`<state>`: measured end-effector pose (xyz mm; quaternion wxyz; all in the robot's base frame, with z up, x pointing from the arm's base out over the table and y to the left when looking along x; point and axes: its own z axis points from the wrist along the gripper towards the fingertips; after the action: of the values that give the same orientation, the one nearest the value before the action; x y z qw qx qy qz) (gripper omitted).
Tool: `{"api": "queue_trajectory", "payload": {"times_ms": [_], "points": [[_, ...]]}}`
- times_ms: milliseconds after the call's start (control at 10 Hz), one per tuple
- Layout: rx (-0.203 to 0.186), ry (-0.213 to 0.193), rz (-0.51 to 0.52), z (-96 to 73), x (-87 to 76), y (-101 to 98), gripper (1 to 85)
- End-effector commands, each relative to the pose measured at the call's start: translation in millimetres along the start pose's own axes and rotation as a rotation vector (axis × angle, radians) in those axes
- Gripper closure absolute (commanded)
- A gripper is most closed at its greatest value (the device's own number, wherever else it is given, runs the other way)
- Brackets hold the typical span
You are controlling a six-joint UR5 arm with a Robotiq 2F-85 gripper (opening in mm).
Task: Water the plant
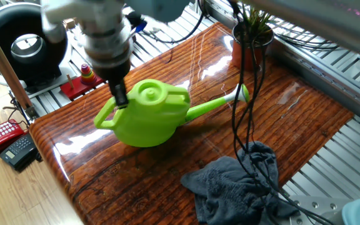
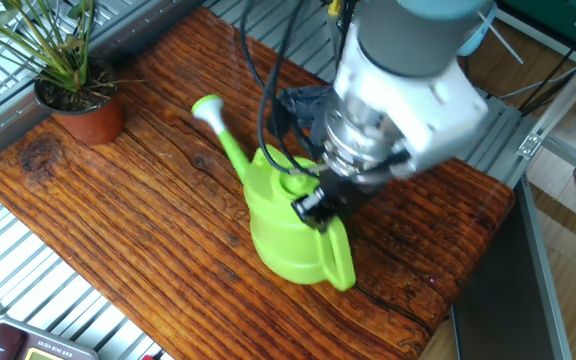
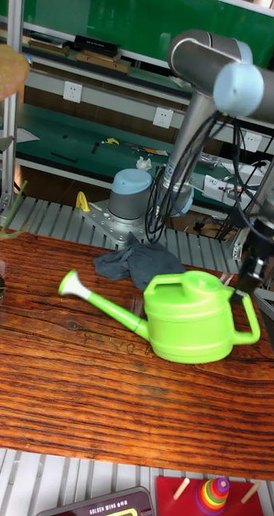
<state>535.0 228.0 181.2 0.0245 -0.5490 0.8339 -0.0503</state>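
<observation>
The green watering can [image 1: 147, 114] sits level in the middle of the wooden table [image 1: 305, 119], and whether it touches the wood I cannot tell. My gripper [image 1: 119, 97] is shut on the can's handle at its rear end. The spout head [image 1: 243, 95] points toward the plant [image 1: 250, 39], which has thin green leaves in a terracotta pot at the table's far corner. In the other fixed view the can [image 2: 286, 228] is under my gripper [image 2: 313, 205], and the plant [image 2: 76, 110] stands a spout's length beyond the nozzle. The tall fixed view shows the can [image 3: 189, 319], my gripper [image 3: 243, 287] and part of the potted plant.
A dark grey cloth [image 1: 237, 187] lies crumpled on the table near the arm's base. Black cables [image 1: 250, 94] hang between the can's spout and the cloth. Off the table's edge are a red ring toy [image 1: 87, 75], a black round device [image 1: 24, 39] and a red phone [image 1: 1, 134].
</observation>
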Motion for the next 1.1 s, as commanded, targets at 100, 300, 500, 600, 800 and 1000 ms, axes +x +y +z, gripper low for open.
{"api": "queue_trajectory", "payload": {"times_ms": [100,300,500,600,800,1000], "points": [[-0.009,-0.079,0.054,14.1,-39.3,5.1,84.7],[-0.003,-0.109,0.033,18.3,-44.2,1.0,84.7],[0.001,-0.141,0.018,23.0,-52.4,-2.7,84.7],[0.002,-0.151,0.008,23.6,-54.6,-3.8,84.7],[0.003,-0.189,-0.011,25.8,-61.7,-5.6,84.7],[0.001,-0.25,-0.03,30.1,-72.6,-7.5,84.7]]}}
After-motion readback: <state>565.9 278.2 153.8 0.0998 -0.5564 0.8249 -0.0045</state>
